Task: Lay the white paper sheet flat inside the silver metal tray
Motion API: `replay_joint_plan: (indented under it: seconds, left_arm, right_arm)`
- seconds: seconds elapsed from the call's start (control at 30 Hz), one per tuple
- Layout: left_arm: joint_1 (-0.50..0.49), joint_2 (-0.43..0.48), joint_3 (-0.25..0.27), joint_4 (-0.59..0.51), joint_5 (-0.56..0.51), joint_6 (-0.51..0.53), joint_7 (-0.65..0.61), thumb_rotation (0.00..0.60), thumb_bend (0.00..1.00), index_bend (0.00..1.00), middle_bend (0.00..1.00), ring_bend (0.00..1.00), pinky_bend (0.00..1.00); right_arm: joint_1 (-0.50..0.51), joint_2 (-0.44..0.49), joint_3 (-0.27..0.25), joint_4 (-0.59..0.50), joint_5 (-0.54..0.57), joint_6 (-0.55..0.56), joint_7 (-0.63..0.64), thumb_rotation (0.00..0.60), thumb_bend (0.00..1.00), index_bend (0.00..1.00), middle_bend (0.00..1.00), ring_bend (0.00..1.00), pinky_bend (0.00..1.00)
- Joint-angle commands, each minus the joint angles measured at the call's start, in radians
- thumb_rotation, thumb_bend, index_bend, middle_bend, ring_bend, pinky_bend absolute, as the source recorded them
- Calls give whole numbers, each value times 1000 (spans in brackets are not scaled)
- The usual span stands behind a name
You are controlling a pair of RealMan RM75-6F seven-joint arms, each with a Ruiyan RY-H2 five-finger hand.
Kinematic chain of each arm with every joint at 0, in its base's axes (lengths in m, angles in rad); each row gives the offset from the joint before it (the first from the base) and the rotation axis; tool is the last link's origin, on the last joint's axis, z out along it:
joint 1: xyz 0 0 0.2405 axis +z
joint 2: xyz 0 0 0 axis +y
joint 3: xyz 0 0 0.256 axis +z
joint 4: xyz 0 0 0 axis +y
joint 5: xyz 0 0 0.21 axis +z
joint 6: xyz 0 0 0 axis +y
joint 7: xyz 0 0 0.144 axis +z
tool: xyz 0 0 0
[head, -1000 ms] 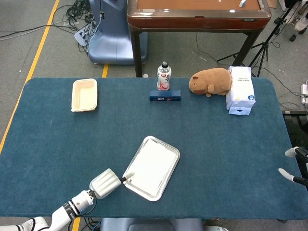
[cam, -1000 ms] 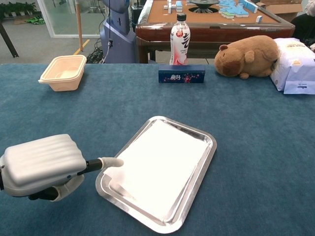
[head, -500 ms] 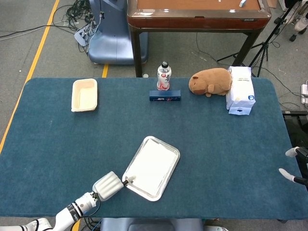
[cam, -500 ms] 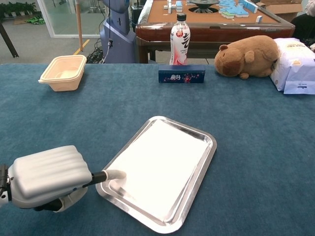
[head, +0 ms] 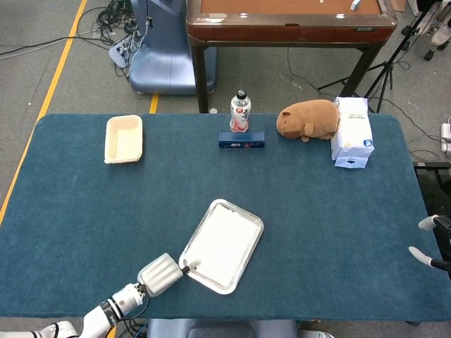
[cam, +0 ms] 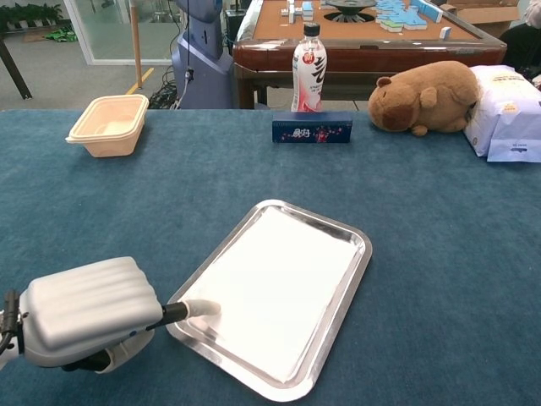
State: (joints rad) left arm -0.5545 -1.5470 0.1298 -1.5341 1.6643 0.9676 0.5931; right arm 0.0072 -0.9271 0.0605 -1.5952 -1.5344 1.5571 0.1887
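Head view: blue table (head: pixel 331 211) on grey floor (head: pixel 42 56)

white paper sheet (cam: pixel 275 292), silver metal tray (cam: pixel 351 292), teal table (cam: pixel 439 254)

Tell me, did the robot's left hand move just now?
Yes. The left hand slid toward the table's near edge, along the silver tray, one finger on the white paper.
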Motion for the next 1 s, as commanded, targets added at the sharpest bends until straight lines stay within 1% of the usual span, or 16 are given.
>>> replay_joint_plan:
  seconds: [0.03, 0.43, 1.0]
  left_arm:
    - [0, -1, 1, -1, 0, -1, 0, 600, 771, 85, 907, 780, 858]
    - [-6, -15, 4, -1, 4, -8, 0, 600, 772, 85, 907, 780, 858]
    - [-2, 8, -11, -28, 16, 37, -10, 600, 772, 85, 907, 780, 858]
  right_arm:
    - [0, 1, 0, 1, 0, 0, 1, 600, 56, 476, 493, 395, 421]
    - [-1, 3, 0, 2, 1, 0, 10, 600, 56, 476, 493, 395, 421]
    - [-1, 2, 1, 3, 3, -1, 9, 600, 56, 476, 493, 395, 421]
